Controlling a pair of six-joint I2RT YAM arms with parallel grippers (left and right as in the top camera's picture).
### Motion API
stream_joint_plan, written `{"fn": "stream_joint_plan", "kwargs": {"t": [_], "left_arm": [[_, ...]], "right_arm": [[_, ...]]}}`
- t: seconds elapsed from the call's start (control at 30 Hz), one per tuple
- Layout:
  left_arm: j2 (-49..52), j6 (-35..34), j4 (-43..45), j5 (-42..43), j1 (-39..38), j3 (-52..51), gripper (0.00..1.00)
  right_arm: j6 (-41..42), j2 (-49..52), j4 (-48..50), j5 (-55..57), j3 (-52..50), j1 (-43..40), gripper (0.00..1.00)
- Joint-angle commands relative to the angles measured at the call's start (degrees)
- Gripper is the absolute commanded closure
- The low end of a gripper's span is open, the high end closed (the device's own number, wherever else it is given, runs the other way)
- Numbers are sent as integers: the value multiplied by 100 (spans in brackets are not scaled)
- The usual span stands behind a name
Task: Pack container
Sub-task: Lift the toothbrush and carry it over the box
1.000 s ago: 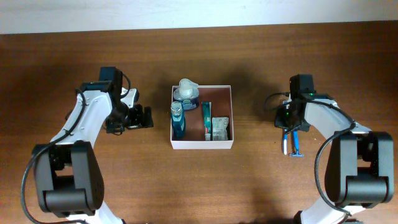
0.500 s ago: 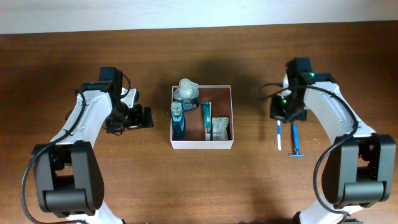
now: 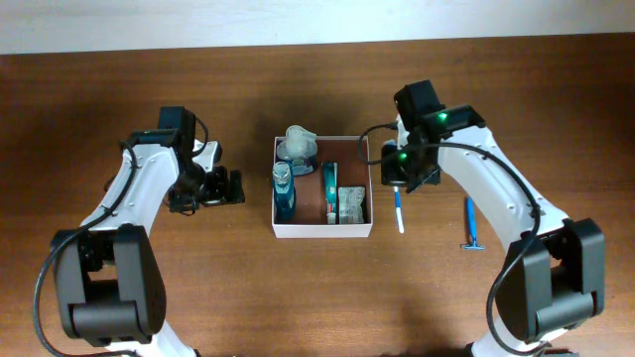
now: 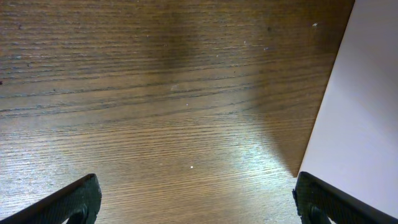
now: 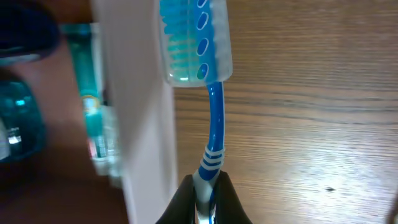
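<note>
One blue toothbrush (image 5: 213, 118) is pinched by its handle in the right gripper (image 5: 205, 198), just right of the container (image 3: 322, 231), likely so it can go in. The left gripper (image 3: 236, 186) hangs wide open, left of the container, holding nothing.

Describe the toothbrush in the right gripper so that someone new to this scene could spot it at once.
Find the white-walled container mid-table and look just outside its right wall. There the right gripper pinches a slim blue-and-white toothbrush by its handle. Unlike the blue razor lying farther right, it has a bristled head under a clear cap.
</note>
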Motion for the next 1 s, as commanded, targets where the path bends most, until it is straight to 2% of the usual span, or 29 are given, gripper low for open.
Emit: {"fn": "stream_joint_plan", "kwargs": {"t": [0.0, 0.33, 0.63, 0.97], "left_arm": [[-24, -15, -2, 0, 24, -22, 1], [-24, -15, -2, 0, 24, -22, 1], [-24, -15, -2, 0, 24, -22, 1], [-24, -15, -2, 0, 24, -22, 1]], "right_arm": [[157, -168, 13, -376, 243, 111, 96], [306, -216, -245, -625, 612, 245, 96], [955, -223, -111, -584, 841, 844, 96], [1598, -103, 269, 426, 835, 1552, 96]]}}
